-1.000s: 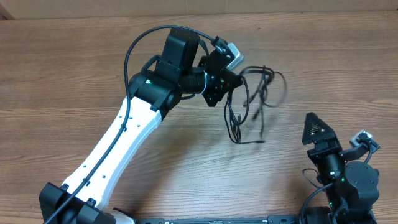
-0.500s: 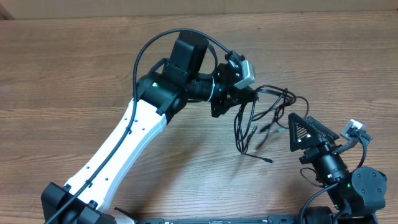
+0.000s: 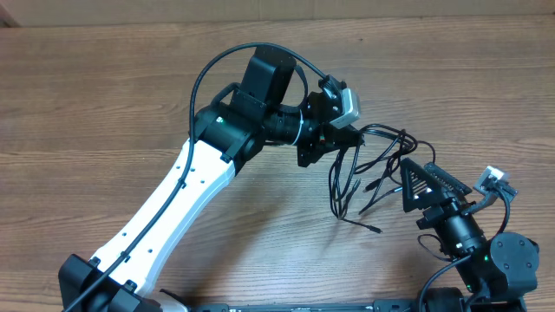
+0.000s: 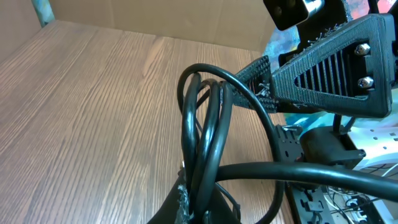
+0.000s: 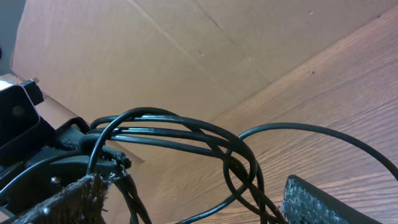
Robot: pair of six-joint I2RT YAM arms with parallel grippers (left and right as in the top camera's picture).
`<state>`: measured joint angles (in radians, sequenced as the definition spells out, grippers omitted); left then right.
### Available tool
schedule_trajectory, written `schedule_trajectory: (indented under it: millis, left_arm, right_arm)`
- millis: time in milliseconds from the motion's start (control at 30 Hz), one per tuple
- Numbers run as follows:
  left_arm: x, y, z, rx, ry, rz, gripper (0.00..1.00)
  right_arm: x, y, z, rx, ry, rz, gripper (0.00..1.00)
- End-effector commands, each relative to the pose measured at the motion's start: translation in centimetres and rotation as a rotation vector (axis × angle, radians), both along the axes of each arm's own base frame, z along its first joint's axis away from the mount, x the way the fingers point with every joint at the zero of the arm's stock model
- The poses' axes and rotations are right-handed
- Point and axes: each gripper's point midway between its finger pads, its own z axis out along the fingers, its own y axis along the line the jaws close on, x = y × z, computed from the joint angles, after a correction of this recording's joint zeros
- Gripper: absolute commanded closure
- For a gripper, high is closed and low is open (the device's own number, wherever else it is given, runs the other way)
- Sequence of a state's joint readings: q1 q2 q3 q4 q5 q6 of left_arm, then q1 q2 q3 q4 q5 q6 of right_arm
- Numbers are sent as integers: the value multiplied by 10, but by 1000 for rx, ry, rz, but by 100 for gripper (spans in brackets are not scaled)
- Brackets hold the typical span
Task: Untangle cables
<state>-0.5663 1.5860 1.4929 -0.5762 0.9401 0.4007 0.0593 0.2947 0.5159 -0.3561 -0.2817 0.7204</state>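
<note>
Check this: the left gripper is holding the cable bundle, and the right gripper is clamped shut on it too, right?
No. The left gripper holds the cables, but the right gripper is open, a finger on either side of the strands, as the right wrist view shows.

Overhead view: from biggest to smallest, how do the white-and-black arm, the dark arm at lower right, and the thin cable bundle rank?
1. left arm, clearly largest
2. right arm
3. cables; their spread is only about half the right arm's, so that pair is not close
</note>
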Motion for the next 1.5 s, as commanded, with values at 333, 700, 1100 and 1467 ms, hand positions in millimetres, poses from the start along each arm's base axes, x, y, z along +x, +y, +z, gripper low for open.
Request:
schedule_trajectory:
  millis: [333, 700, 1100, 1467]
  left_arm:
    - [-12, 2, 19, -37, -36, -41, 96]
    - [-14, 2, 17, -29, -24, -40, 96]
    - [-20, 3, 9, 1, -47, -65, 96]
    - [-19, 4, 4, 24, -48, -56, 96]
  right_arm:
    - [-1, 0, 4, -17, -17, 1, 10]
    - [0, -1, 3, -17, -13, -1, 10]
    - [-1, -1, 3, -17, -12, -1, 9]
    - [0, -2, 0, -19, 0, -12, 9]
